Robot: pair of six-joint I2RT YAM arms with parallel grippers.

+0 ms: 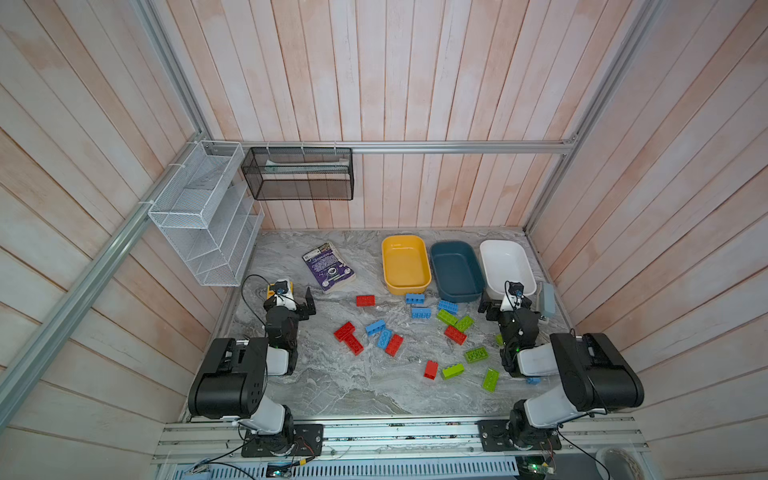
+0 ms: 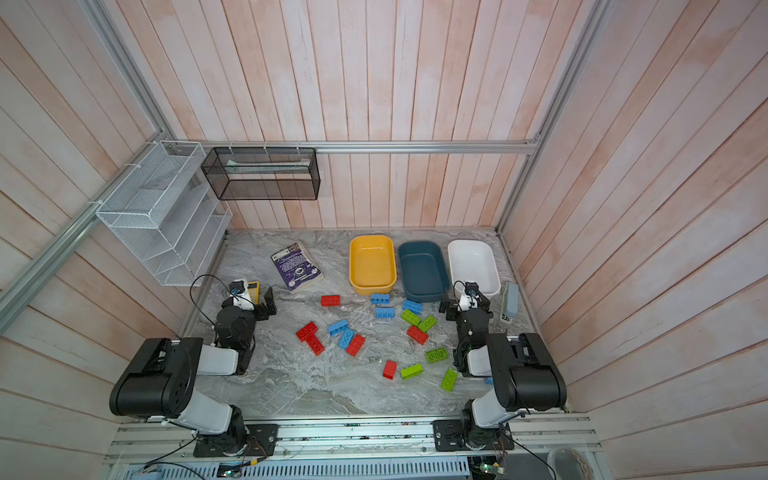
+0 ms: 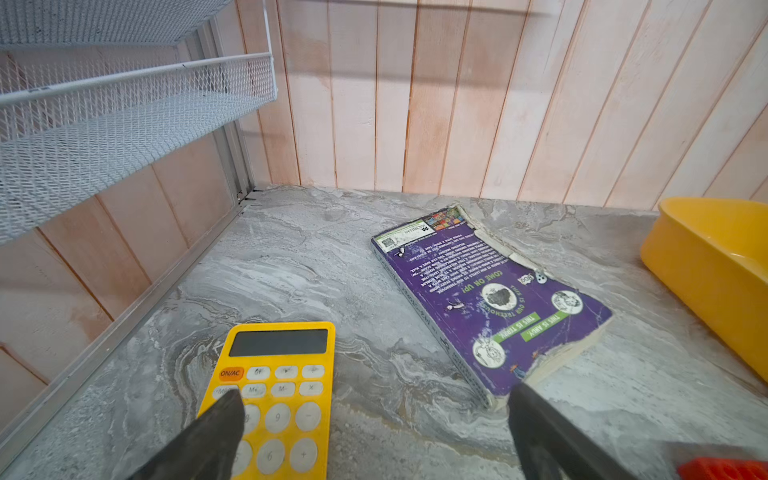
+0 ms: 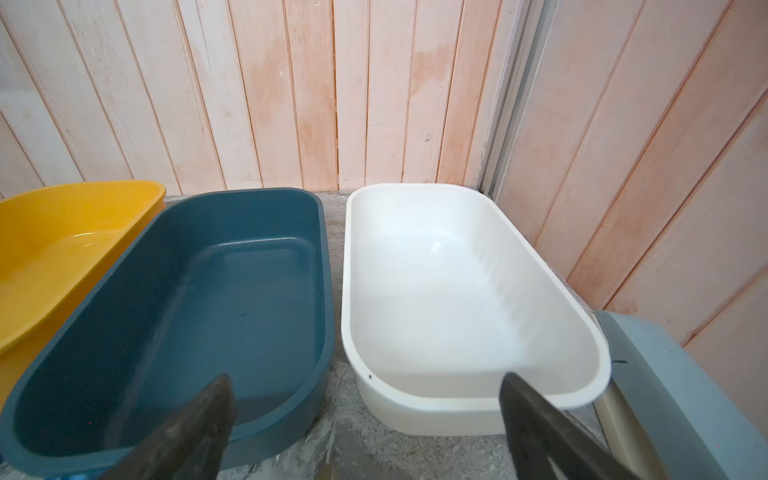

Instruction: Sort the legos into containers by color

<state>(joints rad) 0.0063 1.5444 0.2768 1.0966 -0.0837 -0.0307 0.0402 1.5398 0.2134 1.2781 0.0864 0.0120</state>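
**Containers.** Three rounded-rectangular plastic tubs of like size are set side by side at the rear right of the grey marbled table (image 1: 332,386). From left to right in both top views they are a yellow tub (image 1: 406,264), a dark teal tub (image 1: 456,270) and a white tub (image 1: 505,264). The sides of the yellow and teal tubs are touching or nearly so. A narrow strip of table is seen between the teal and white tubs in the right wrist view. The inner walls are smooth, and the floors are shown bare.

**Legos.** The legos (image 1: 384,338) are small rectangular studded bricks in red, blue and lime green. All are scattered on the table between the two arms, on the near side of the tubs.
- Three blue bricks (image 1: 421,312) are grouped just before the yellow and teal tubs.
- A mixed red and blue cluster (image 1: 353,345) lies nearer the centre.
- Green bricks (image 1: 476,354) are spread toward the right arm, and some are partly hidden by it.
- Several bricks lie on their sides or at angles.

**Grippers.**
- The left gripper (image 3: 374,397) is held with its jaws wide apart and nothing between them. It is positioned above a yellow calculator (image 3: 282,395), beside a purple book (image 3: 486,299).
- The right gripper (image 4: 365,378) is likewise spread wide and carries nothing. It is positioned at the near ends of the teal and white tubs.
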